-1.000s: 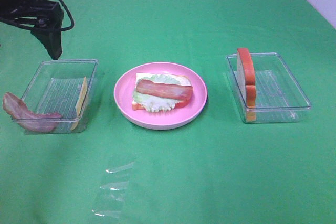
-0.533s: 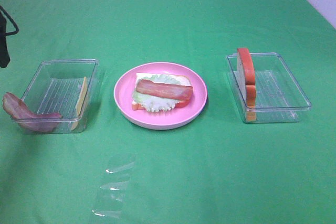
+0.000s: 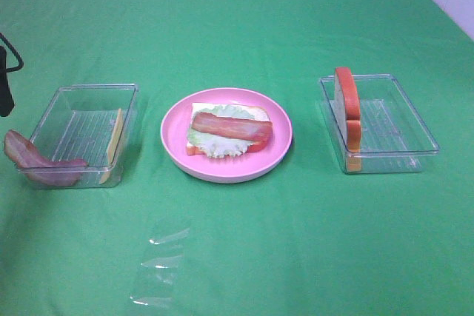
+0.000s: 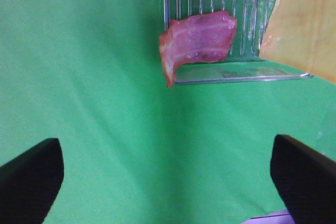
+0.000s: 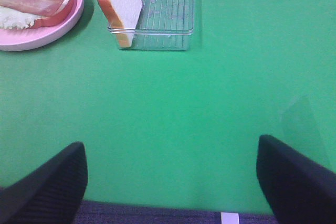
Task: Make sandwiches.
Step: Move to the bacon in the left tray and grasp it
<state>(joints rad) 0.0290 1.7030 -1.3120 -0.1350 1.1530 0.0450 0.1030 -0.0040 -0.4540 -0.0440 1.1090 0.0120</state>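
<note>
- One green surface (image 3: pixel 244 27) fills every view and carries everything else.
- Two clear ribbed trays sit on it, well apart, with the plate between them: the right tray (image 3: pixel 392 152) and the left tray (image 3: pixel 83 88).
- One round pink plate (image 3: pixel 222 172) lies between the trays, touching neither.
- One sandwich (image 3: pixel 198 115) lies flat in the middle of the plate. It is open on top, with white bread at the bottom, pale green lettuce (image 3: pixel 216 146) over it, and a reddish bacon strip (image 3: pixel 231 127) across the lettuce.
- Both left fingers (image 4: pixel 31 174) are spread wide and empty, hanging over bare green near the left tray's corner.
- Both right fingers (image 5: pixel 47 182) are likewise released and empty, above open green, well away from the right tray and the plate.
- Some spare bread (image 3: pixel 346 107) stands on edge against the right tray's plate-side wall, with its orange-brown crust up. It looks like two slices, though I cannot tell for sure.
- One loose bacon strip (image 3: pixel 35 160) drapes over the left tray's outer front rim, partly hanging outside.
- One yellow cheese slice (image 3: pixel 115 140) leans on edge against the left tray's plate-side wall.
</note>
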